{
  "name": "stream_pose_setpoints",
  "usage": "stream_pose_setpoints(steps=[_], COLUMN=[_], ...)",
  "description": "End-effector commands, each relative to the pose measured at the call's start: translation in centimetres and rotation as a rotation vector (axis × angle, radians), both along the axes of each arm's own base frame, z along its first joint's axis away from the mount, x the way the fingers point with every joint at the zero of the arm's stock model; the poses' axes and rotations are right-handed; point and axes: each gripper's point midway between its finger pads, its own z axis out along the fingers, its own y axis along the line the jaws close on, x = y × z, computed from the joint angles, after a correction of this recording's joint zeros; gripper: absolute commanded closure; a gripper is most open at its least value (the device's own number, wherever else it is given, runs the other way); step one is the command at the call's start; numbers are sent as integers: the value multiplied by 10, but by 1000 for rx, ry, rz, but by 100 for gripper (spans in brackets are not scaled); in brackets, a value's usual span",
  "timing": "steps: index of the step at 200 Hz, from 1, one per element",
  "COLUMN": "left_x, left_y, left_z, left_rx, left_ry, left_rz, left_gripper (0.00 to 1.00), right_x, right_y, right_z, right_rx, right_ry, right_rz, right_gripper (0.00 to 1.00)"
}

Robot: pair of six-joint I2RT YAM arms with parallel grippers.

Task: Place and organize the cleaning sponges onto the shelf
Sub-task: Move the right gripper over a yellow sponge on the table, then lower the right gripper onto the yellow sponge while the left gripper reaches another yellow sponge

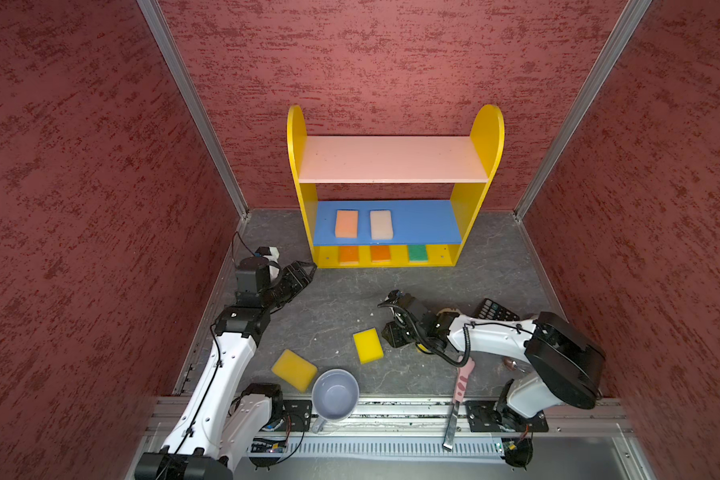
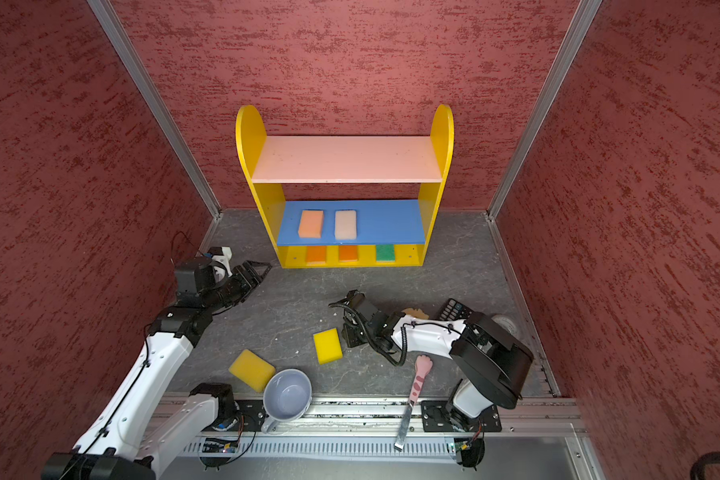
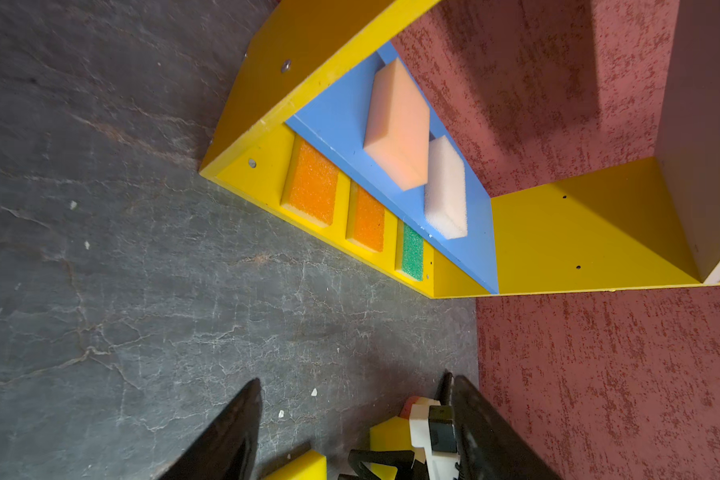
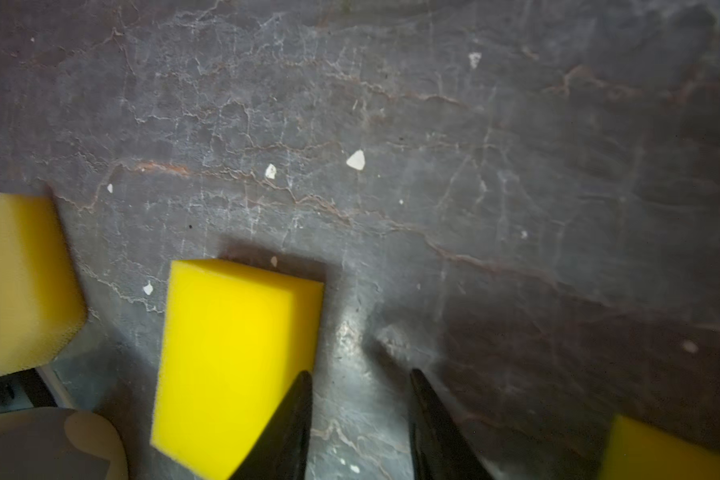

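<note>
The shelf [image 1: 489, 133] stands at the back wall. A peach sponge [image 1: 346, 223] and a pale pink one [image 1: 381, 225] lie on its blue board. Two orange sponges [image 1: 348, 254] [image 1: 380, 253] and a green one [image 1: 417, 252] sit on the bottom board. Three yellow sponges [image 1: 368, 345] [image 1: 294, 370] lie on the floor. My right gripper [image 1: 389, 334] is open just right of the nearer yellow sponge [image 4: 233, 357], with only floor between its fingers [image 4: 296, 415]. My left gripper [image 1: 304, 270] hangs open and empty left of the shelf [image 3: 578, 232].
A grey-blue mug [image 1: 335, 395] stands at the front edge beside a yellow sponge. A pink cat-paw tool [image 1: 460, 382] lies under the right arm. A calculator [image 1: 495, 309] and a cream pad [image 2: 414, 312] lie behind that arm. Red walls enclose three sides.
</note>
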Motion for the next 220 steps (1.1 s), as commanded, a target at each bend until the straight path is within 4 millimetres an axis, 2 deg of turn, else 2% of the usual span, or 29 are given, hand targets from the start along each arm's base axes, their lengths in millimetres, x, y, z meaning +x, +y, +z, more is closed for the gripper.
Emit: stream_pose_setpoints(steps=[1, 48, 84, 178, 220], left_x=[2, -9, -11, -1, -3], left_y=[-6, -24, -29, -41, -41], left_z=[-16, -45, -59, -64, -66], left_rx=[-6, 37, 42, 34, 45], left_ry=[28, 93, 118, 114, 116], left_rz=[43, 39, 44, 3, -13], left_gripper=[28, 26, 26, 25, 25], right_x=[-4, -21, -26, -21, -26], right_y=[19, 14, 11, 23, 34], right_z=[6, -9, -17, 16, 3], right_rx=[66, 73, 64, 127, 102], right_ry=[-19, 24, 45, 0, 29], right_rz=[43, 75, 83, 65, 77], right_gripper=[53, 48, 48, 48, 49])
